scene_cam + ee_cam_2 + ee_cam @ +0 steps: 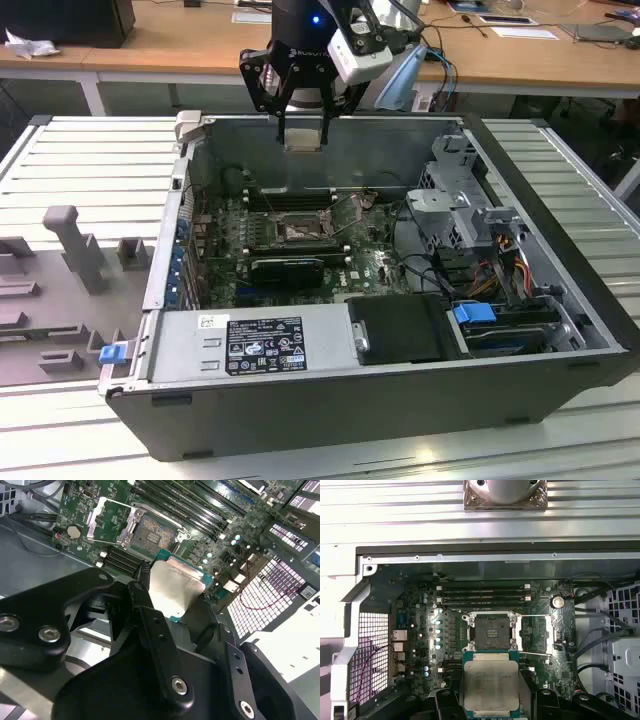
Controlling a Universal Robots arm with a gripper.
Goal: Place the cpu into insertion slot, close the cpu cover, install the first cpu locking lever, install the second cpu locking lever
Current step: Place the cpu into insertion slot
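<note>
Above the open case (330, 405), end effector (303, 135) clamped on cpu (491, 687) by two opposite edges, cpu held in air, clear of board, slot (492, 630) bare with contact bed exposed, cover (102, 517) swung open beside slot, case on slatted counter (90, 160).

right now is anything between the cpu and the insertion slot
Nothing visible does. The end effector holds the cpu above the open case, and the insertion slot lies bare beneath, with the cpu cover flipped open to one side of it.
</note>
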